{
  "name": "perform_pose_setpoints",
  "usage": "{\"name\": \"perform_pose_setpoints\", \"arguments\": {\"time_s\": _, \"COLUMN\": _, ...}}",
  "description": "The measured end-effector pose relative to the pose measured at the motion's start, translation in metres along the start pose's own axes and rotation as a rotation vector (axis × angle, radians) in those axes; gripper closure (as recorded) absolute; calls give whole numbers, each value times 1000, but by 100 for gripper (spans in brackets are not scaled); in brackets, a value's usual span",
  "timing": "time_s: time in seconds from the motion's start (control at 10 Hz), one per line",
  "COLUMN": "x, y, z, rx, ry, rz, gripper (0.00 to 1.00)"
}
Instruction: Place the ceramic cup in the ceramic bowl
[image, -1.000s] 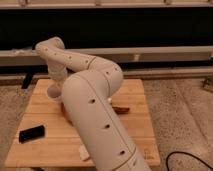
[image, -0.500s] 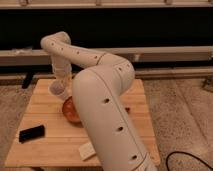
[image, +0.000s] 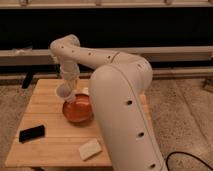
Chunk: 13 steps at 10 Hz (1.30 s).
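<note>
While the white arm (image: 115, 95) reaches from the lower right up and over the wooden table (image: 50, 142), its pincer (image: 66, 90) hangs above the left rim of the ceramic bowl (image: 78, 111). At the pincer's lower end sits a small pale round shape — the ceramic cup (image: 63, 91), as far as can be made out — raised off the table and just above and left of the bowl's edge. Whether the pincer is clamped on the cup or merely close against it, I cannot tell; the cup and the wrist blur into one pale mass at that spot.

The bowl, glossy orange-red and shallow, rests near the middle of the table, its right side hidden behind the arm's thick forward link. A small dark oblong object (image: 32, 132) lies on the boards near the table's left front edge, well apart from the bowl. A pale flat rectangular block (image: 90, 149) lies toward the front — below the bowl and just beside the arm's lower link. Behind the table runs a dark wall with a light horizontal rail (image: 180, 52), and a black cable (image: 187, 157) curls on the speckled floor at lower right.
</note>
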<state>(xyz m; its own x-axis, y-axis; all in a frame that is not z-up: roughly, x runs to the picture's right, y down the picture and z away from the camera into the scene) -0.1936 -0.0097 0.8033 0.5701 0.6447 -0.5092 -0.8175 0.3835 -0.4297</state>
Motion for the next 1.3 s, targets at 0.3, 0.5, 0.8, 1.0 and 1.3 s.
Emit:
{"name": "perform_pose_setpoints", "arguments": {"time_s": 0.3, "x": 25, "y": -13, "z": 5, "rx": 2, "ry": -5, "rz": 39, "gripper": 94}}
{"name": "perform_pose_setpoints", "arguments": {"time_s": 0.5, "x": 31, "y": -15, "z": 15, "rx": -4, "ry": -11, "rz": 62, "gripper": 99}}
{"name": "perform_pose_setpoints", "arguments": {"time_s": 0.8, "x": 39, "y": -7, "z": 23, "rx": -7, "ry": -11, "rz": 85, "gripper": 84}}
{"name": "perform_pose_setpoints", "arguments": {"time_s": 1.0, "x": 36, "y": -10, "z": 31, "rx": -14, "ry": -15, "rz": 99, "gripper": 51}}
{"name": "perform_pose_setpoints", "arguments": {"time_s": 1.3, "x": 38, "y": -9, "z": 34, "rx": -15, "ry": -22, "rz": 113, "gripper": 18}}
